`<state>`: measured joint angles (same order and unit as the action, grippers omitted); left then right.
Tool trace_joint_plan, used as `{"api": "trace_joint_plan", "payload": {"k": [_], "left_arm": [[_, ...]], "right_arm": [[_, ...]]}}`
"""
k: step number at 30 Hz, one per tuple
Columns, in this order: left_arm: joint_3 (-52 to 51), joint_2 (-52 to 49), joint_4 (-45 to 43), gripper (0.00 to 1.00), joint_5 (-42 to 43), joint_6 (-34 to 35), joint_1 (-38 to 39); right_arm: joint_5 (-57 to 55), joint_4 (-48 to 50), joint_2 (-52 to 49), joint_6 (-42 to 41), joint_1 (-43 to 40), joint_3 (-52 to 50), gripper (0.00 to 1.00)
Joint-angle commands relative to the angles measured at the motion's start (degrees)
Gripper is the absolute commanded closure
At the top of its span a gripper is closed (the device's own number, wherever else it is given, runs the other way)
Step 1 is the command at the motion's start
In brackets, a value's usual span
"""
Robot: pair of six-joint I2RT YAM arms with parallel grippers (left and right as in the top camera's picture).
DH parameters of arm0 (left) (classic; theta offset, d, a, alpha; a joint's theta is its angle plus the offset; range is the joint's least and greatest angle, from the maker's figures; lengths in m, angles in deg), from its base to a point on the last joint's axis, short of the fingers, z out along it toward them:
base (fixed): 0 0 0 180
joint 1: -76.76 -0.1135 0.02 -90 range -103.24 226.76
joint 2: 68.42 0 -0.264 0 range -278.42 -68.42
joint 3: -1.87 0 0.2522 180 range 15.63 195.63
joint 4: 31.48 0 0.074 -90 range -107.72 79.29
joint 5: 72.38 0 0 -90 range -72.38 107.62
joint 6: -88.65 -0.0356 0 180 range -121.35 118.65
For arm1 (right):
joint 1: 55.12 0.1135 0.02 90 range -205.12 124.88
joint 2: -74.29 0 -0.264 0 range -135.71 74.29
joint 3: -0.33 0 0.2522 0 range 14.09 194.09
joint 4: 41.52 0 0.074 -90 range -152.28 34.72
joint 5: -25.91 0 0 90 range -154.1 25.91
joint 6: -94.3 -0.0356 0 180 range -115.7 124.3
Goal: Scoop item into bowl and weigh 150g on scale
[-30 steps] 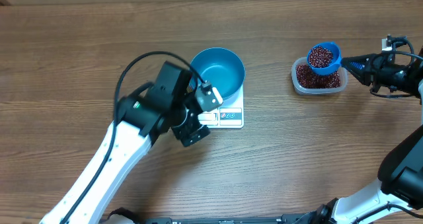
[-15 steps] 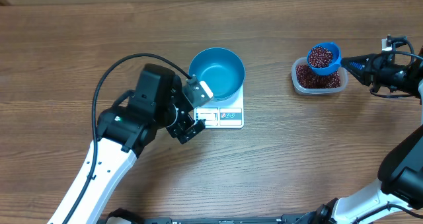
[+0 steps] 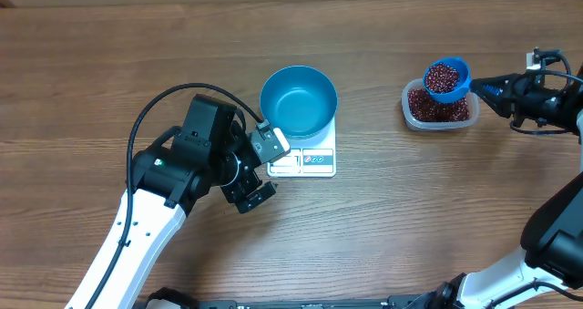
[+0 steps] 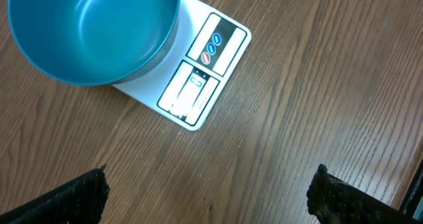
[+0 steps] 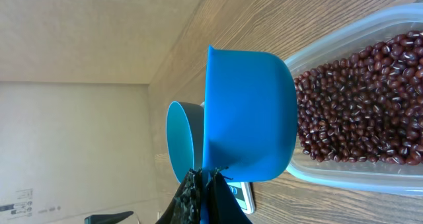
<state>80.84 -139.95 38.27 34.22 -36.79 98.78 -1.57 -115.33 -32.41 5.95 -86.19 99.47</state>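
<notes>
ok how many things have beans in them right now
2: the blue scoop at the far right, full, and the clear tub under it. The teal bowl on the scale has none.

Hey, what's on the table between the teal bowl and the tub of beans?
Nothing: in the overhead view, only bare wooden table lies between the bowl and the tub.

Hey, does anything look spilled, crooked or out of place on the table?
Nothing stands out. The bowl sits upright and empty on the scale. The beans are in the tub and the scoop in the right pincer; none lie on the table.
</notes>
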Motion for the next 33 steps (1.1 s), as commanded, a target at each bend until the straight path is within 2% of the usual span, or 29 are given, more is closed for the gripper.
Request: {"api": "trace_joint_plan", "payload": {"k": [1,15,33], "left_arm": [[-0.35,-0.48,0.07,0.01,1.4,-1.7,-0.15],[-0.35,-4.96,-1.18,0.0,1.03,-1.66,-0.15],[-0.35,-5.09,-5.16,0.0,0.81,-1.86,-0.15]], "right_arm": [[1.36,0.07,-0.22,0.11,0.2,-0.26,0.96],[1.36,-0.28,-0.22,0.13,0.2,-0.26,0.96],[1.33,-0.28,-0.22,0.11,0.2,-0.26,0.96]]}}
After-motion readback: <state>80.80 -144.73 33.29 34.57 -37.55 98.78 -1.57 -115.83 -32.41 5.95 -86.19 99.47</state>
